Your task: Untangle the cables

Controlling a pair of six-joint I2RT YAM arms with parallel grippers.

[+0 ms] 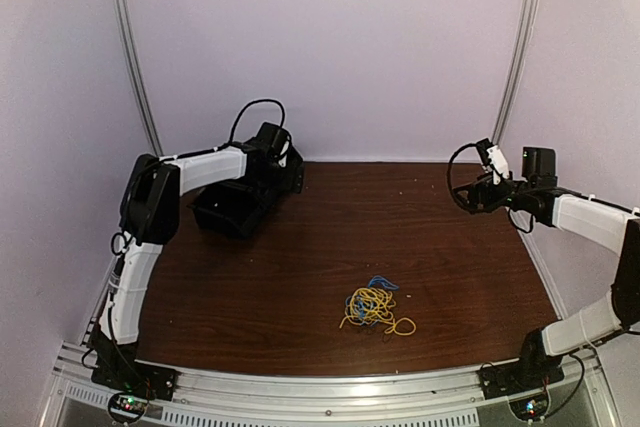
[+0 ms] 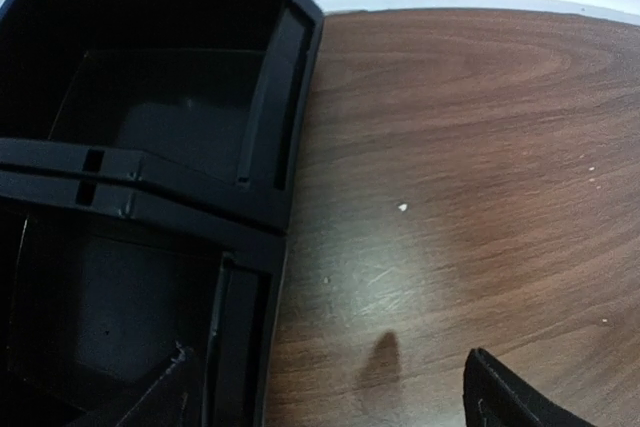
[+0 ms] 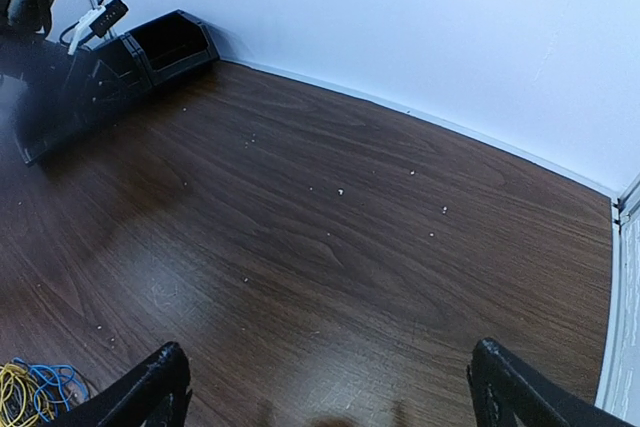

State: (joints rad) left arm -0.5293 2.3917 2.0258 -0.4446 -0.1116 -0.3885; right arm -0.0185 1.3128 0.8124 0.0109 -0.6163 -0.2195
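Note:
The cables [image 1: 372, 309] lie in one tangled yellow and blue heap on the brown table, near its front edge and a little right of centre. The right wrist view catches them [image 3: 30, 392] at its bottom left corner. My left gripper [image 1: 285, 175] hangs at the back left, open, above the black bin's right edge; its fingertips [image 2: 500, 397] are spread wide with bare wood between them. My right gripper [image 1: 470, 195] is raised at the back right, open and holding nothing, far from the cables. In its own view that gripper [image 3: 330, 402] shows two fingers far apart.
A black two-compartment bin [image 1: 232, 209] stands at the back left, under the left arm; the same bin [image 2: 150, 147] fills the left half of the left wrist view. White walls close in the back and sides. Small white specks [image 3: 341, 191] dot the wood.

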